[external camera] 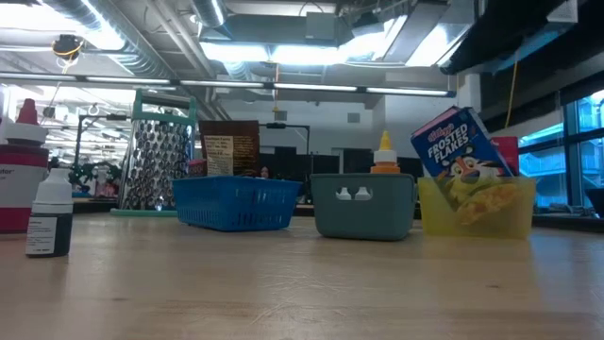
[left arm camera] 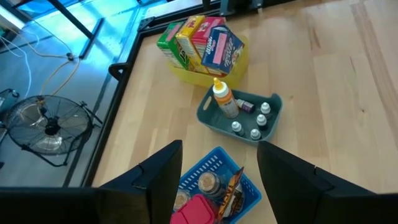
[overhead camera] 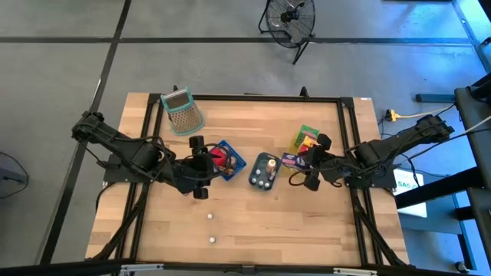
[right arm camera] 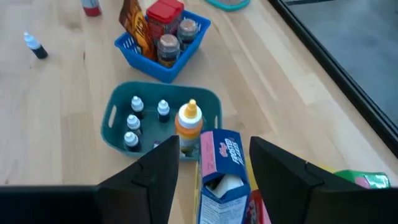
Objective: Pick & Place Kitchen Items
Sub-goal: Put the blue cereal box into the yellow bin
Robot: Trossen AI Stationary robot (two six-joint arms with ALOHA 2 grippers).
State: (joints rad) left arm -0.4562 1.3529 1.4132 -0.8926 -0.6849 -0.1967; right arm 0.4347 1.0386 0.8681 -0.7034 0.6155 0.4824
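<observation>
You have three trays in a row across the middle of the bench (overhead camera: 253,222). The yellow tray (left arm camera: 233,65) sits nearest the right edge and holds the biggest things: boxes standing up, green, yellow, red, and a blue Frosted Flakes box (external camera: 460,146) that leans over. The teal tray (right arm camera: 115,118) is in the middle. It holds an orange-capped squeeze bottle (right arm camera: 188,127) and four little white-capped bottles (right arm camera: 134,121). The blue basket (external camera: 236,203) is on the left, with a brown packet (right arm camera: 132,25), a red-lidded jar (right arm camera: 165,15) and small round jars.

One small dark bottle (external camera: 50,222) and a red one stand on the bench near the front edge. A metal grater (overhead camera: 182,112) with a teal frame lies near the back left corner.

Your left gripper (overhead camera: 201,170) hangs over the blue basket, fingers spread, holding nothing. Your right gripper (overhead camera: 305,170) hangs over the yellow tray, fingers spread too, with the Frosted Flakes box just below them.

The bench is pale wood. The floor is grey, and a fan (overhead camera: 290,17) stands behind the bench.
</observation>
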